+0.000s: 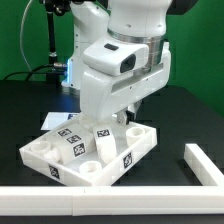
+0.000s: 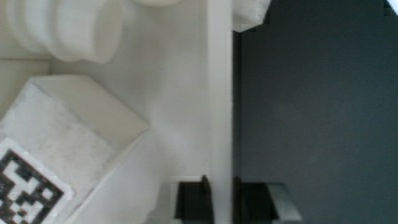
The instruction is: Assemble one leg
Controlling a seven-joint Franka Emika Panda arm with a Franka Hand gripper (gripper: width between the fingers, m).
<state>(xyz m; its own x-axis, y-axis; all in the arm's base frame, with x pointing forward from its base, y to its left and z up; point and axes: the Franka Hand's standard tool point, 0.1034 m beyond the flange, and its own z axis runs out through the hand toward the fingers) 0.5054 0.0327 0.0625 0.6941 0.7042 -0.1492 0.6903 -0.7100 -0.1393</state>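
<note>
Arm (image 1: 118,62) upright, gripper (image 2: 228,200) low over tray (image 1: 36,154)

The white arm (image 1: 120,50) comes down from above at mid-scene, its hand pointing straight down. The gripper (image 2: 228,200) sits low, black fingers (image 2: 192,198) narrowly apart; whether they clamp cannot be told
</note>
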